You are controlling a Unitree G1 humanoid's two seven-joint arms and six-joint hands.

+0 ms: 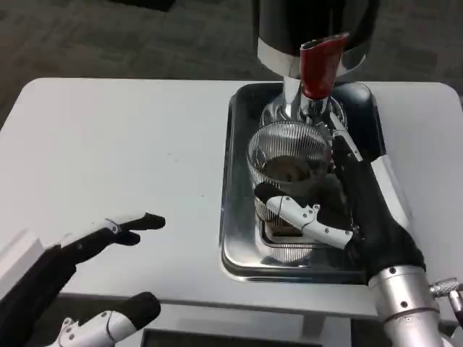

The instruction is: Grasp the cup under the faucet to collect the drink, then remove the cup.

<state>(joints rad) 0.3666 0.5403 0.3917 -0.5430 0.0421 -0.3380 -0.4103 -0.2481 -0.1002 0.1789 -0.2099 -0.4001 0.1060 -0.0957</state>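
A clear ribbed glass cup [289, 163] stands on a metal tray [235, 217], directly below the faucet [307, 101] with its red lever [320, 63]. Dark drink shows in the cup's bottom. My right hand [340, 210] wraps around the cup from the right and front, its white thumb lying across the cup's near side. My left hand [101, 242] hovers at the table's near left edge, fingers spread and empty, well away from the tray.
The black and silver dispenser body [318, 29] rises at the back of the tray. The white table [130, 152] stretches bare to the left. My right forearm [409, 303] comes in from the lower right.
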